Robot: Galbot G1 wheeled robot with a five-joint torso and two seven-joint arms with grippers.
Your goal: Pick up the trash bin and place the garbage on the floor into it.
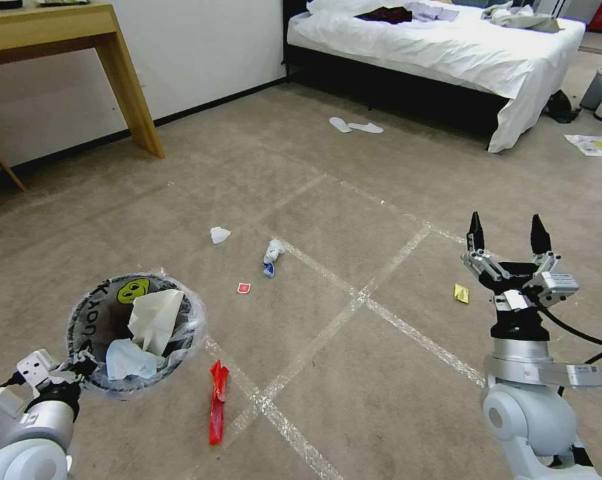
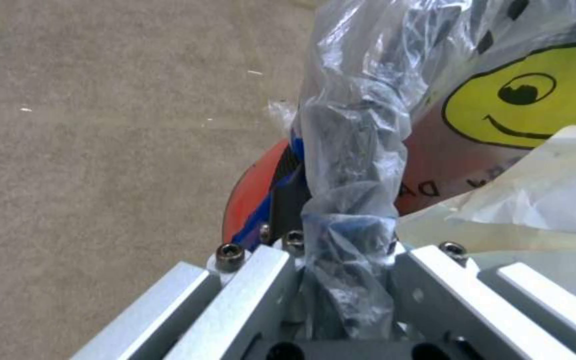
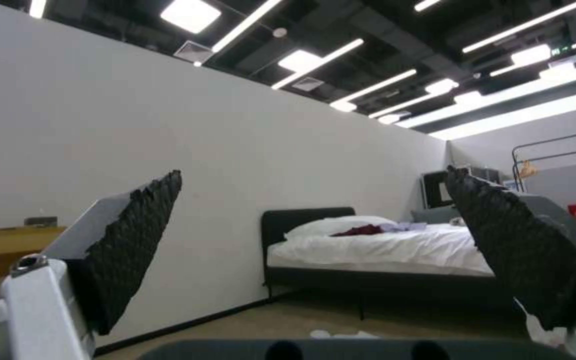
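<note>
The left gripper pinches the rim of the trash bin, which sits at its 2 o'clock. A red wrapper lies on the floor at the bin's 4 o'clock. The right gripper hovers with fingers spread, a yellow scrap at its 8 o'clock.

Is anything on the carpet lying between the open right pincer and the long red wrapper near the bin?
Yes, a yellow scrap. The right pincer is raised and open over bare floor; the red wrapper lies beside the trash bin, which the left pincer holds by its rim. Between them: flat tape strips and the yellow scrap.
</note>
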